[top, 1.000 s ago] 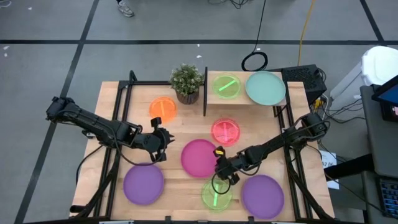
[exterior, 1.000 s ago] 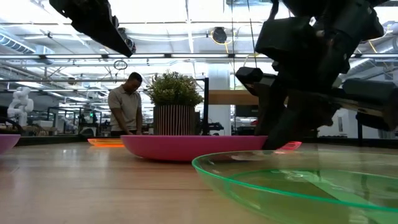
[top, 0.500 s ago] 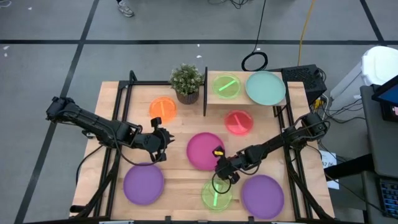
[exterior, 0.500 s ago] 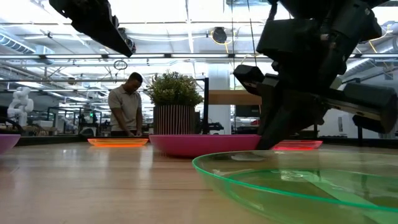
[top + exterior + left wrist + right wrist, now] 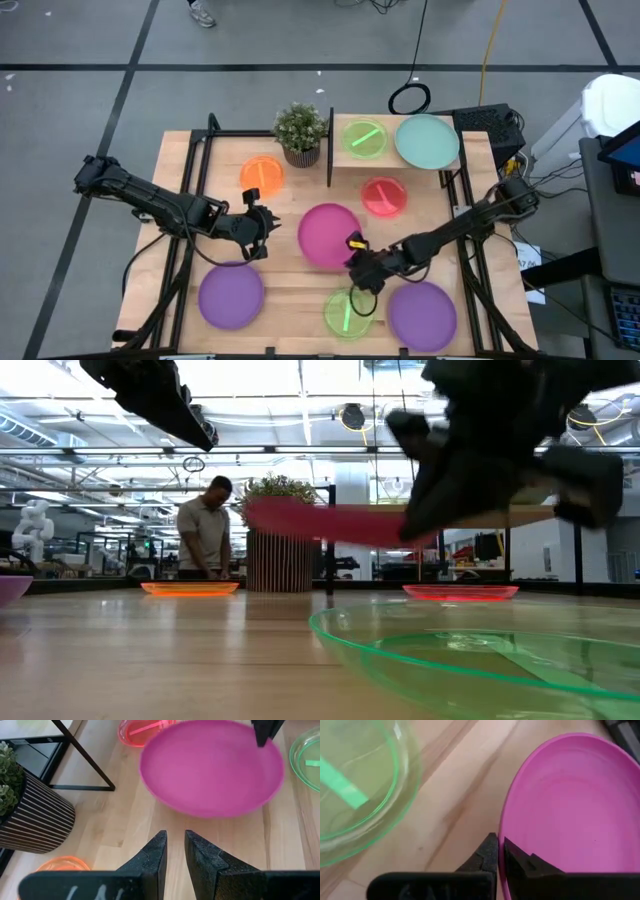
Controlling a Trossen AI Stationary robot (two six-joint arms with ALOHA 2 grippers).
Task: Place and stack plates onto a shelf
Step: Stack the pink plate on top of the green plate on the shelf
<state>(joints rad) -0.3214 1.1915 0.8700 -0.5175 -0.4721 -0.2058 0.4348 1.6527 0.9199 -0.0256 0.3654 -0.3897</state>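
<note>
The magenta plate hangs above the table's middle, held by my right gripper, which is shut on its rim. In the low view the plate shows clear of the tabletop. My left gripper waits left of it, fingers a little apart with nothing between them. The shelf at the far right carries a lime plate and a teal plate. On the table lie an orange plate, a pink-red plate, two purple plates and a lime plate. My right gripper pinches the magenta plate's rim on the plate's near right side, one finger over the rim and one under it. The fingers come slanting down from the table's near right. The plate is lifted clear, close to level, reaching away from the fingers toward the far left.
A potted plant stands just left of the shelf's black upright edge. The pink-red plate lies right in front of the shelf. A person stands in the room beyond the table.
The magenta plate first slid toward the far right, pushing the pink-red plate toward the shelf. My right gripper has then risen with the magenta plate, which now hangs clear of the table. The left arm kept still.
</note>
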